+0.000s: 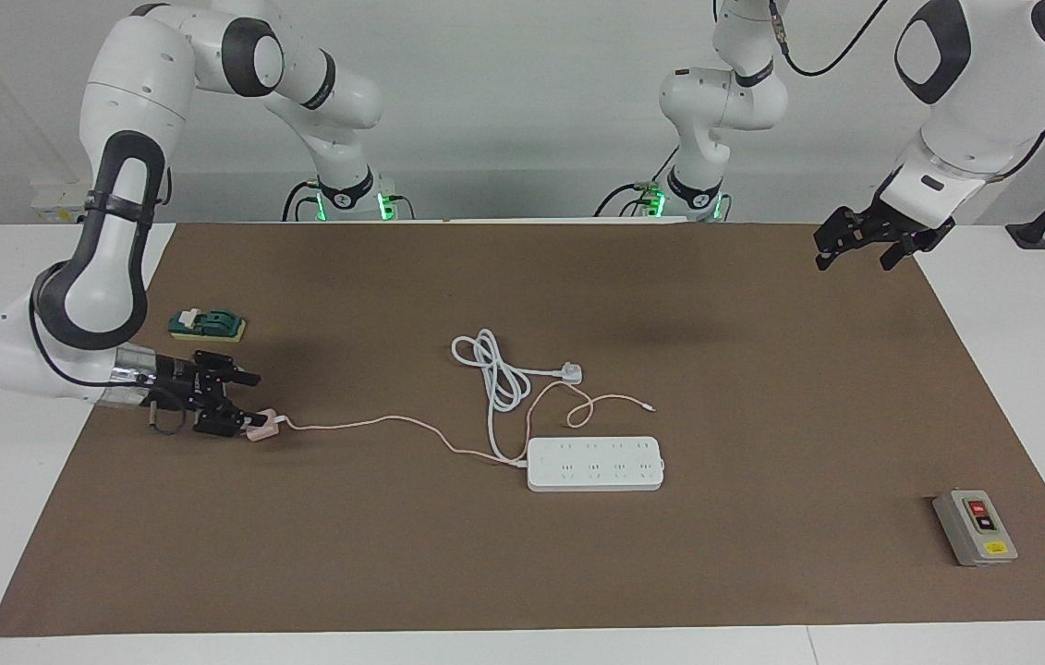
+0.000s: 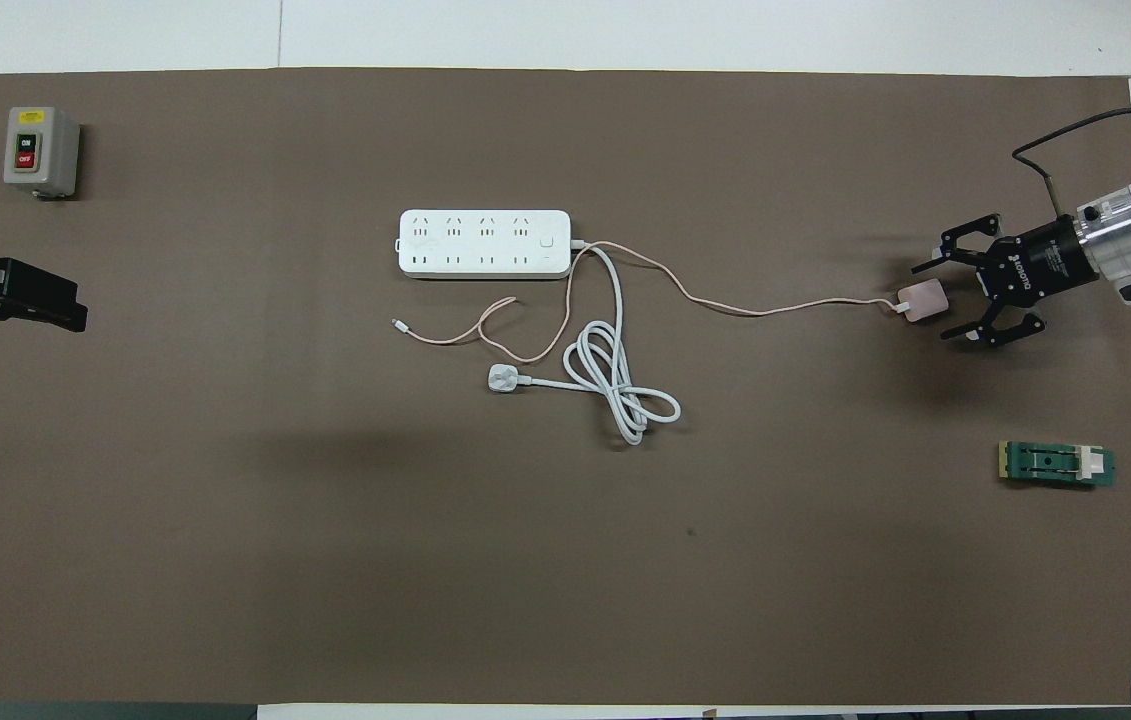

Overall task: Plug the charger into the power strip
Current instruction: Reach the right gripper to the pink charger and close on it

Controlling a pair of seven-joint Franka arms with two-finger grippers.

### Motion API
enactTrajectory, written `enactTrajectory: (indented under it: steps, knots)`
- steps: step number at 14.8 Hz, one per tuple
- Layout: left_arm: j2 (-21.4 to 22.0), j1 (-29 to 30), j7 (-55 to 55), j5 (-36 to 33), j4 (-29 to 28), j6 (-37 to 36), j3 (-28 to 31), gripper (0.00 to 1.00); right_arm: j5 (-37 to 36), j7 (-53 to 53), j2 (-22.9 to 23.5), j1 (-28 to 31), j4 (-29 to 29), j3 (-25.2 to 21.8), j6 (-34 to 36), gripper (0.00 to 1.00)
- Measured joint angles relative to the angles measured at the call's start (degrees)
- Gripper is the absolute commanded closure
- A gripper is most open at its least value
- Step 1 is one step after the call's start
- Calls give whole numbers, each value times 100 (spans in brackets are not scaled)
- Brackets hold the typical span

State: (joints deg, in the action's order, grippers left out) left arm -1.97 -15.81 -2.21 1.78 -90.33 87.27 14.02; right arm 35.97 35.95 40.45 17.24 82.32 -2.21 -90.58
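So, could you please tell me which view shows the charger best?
The overhead view: the charger lies fully visible between the right gripper's open fingers, its cable attached. In the facing view the gripper hides much of the charger.

Bright even overhead light; soft diffuse arm shadows on brown mat [image 1: 762,554]; focus sharp, no glare.

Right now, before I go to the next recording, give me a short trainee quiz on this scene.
1. True or false: the charger is already plugged into the power strip.
2. Which is around the charger with open jaws: A) left gripper B) right gripper?
3. Fill in: the grey switch box sits toward the ___ arm's end of the table.

Key: 1 false; 2 B; 3 left.
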Motion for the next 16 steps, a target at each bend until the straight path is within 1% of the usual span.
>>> enactTrajectory:
  steps: [2, 5, 8, 10, 13, 14, 15, 16]
  knots:
    - [0, 0, 0, 0, 0, 0, 0, 0, -3, 0, 302, 36, -332, 0, 174, 9]
    - [0, 0, 0, 0, 0, 0, 0, 0, -14, 0, 515, 42, -576, -11, 250, 9]
    - [0, 0, 0, 0, 0, -1, 0, 0, -24, -3, 557, 50, -605, -93, 250, 10]
    - [0, 0, 0, 0, 0, -2, 0, 0, -24, -5, 567, 56, -609, -113, 250, 17]
    - [0, 0, 0, 0, 0, -2, 0, 0, -23, -5, 568, 60, -622, -114, 251, 18]
    - [0, 0, 0, 0, 0, -2, 0, 0, -23, -5, 568, 60, -628, -114, 251, 20]
    - [0, 0, 0, 0, 0, -2, 0, 0, -22, -5, 569, 60, -632, -114, 250, 28]
    - [0, 0, 0, 0, 0, -2, 0, 0, -22, -5, 569, 61, -634, -114, 251, 42]
